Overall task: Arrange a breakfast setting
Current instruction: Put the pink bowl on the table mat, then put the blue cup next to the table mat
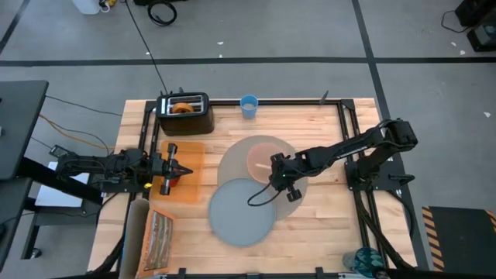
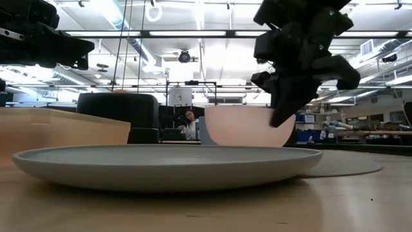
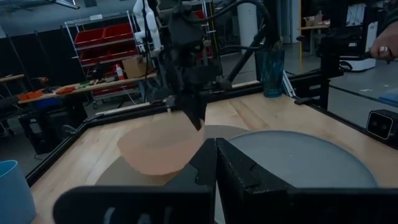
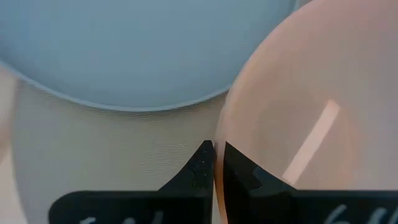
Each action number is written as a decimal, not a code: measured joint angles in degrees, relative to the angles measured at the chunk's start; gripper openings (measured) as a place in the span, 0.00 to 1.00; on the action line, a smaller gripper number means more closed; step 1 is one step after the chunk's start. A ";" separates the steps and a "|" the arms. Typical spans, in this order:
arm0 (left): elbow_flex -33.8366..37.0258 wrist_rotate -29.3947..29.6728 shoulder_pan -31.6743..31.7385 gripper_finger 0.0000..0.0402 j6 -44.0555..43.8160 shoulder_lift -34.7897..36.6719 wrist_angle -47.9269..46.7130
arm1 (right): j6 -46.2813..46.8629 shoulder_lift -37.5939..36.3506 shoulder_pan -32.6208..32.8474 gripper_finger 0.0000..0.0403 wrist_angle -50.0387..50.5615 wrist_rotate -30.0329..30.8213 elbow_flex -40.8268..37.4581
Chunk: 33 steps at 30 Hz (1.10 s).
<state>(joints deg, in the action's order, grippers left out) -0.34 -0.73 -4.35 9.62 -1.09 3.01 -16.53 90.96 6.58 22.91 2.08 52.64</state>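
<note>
A translucent pink bowl stands on a round grey-tan mat in the middle of the table. A grey plate lies toward the near edge, its rim over the mat's edge. My right gripper is shut on the bowl's rim. My left gripper is shut and empty above an orange tray. A small blue cup stands at the far edge. A bagel sticks up from a black toaster. A red thing, likely the apple, shows partly under my left gripper; the spoon is out of view. My right gripper pinches the pink bowl's rim on the side nearest the plate, one finger inside the bowl and one finger outside. The fingers come from above, pointing down. The bowl stays upright; whether its base rests on the mat, I cannot tell.
A brown patterned item and a cardboard roll lie at the near left corner. A teal object sits at the near right. A black frame runs along the table's edges. A person shows in the room behind.
</note>
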 joint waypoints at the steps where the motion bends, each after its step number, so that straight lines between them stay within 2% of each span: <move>1: 0.00 0.01 0.00 0.02 -0.01 -0.06 0.11 | 0.06 0.14 -0.12 0.05 -0.14 -0.14 -0.12; 8: 0.00 0.04 0.01 0.02 -0.01 -0.85 0.00 | 1.78 2.22 -0.12 0.08 -0.93 1.14 -0.17; 22: -0.02 0.02 -0.01 0.02 -0.01 -0.94 -0.07 | 1.79 -0.45 1.40 0.28 -4.32 2.66 0.10; 28: 0.00 0.02 -0.01 0.02 -0.01 -0.94 -0.07 | 2.76 -4.93 3.92 0.36 -3.56 6.46 5.27; 33: -0.02 0.01 -0.01 0.02 -0.01 -0.94 -0.07 | 11.40 -6.82 7.50 0.43 -2.97 8.75 11.95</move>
<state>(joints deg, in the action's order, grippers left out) -0.36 -0.72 -4.36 9.61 -2.02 2.94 -5.13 84.14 14.08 19.95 10.83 64.58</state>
